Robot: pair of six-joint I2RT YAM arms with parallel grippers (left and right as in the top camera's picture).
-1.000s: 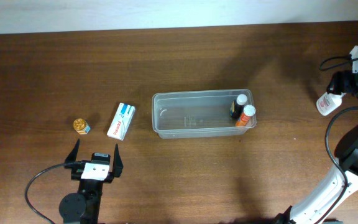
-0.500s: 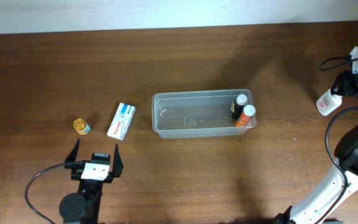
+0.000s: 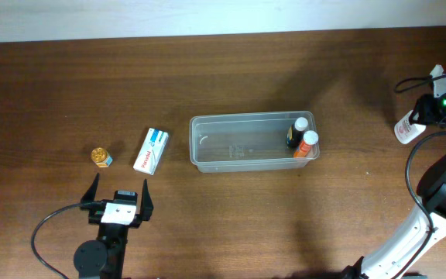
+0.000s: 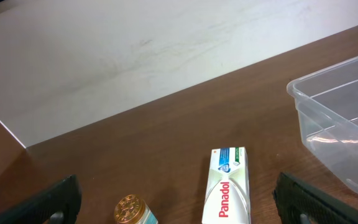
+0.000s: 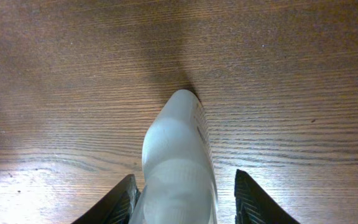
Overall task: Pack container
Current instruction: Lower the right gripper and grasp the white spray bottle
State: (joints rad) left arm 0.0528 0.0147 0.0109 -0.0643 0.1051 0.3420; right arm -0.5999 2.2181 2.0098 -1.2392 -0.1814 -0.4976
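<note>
The container (image 3: 252,143) is sitting mid-table with two bottles (image 3: 307,142) standing at its right end and bare wood lying open all round it. A Panadol box (image 3: 151,150) and a gold-capped jar (image 3: 101,157) are lying to its left. The left gripper (image 3: 120,184) is facing them from the near side, fingers spread wide. Far right, the right gripper (image 5: 185,202) is straddling a small white bottle (image 3: 406,129), its fingers apart and wood showing beside one.

Overhead we see the whole desk (image 3: 223,70); left wrist, low, near edge, shares the tub (image 4: 316,118); right wrist close-up.
</note>
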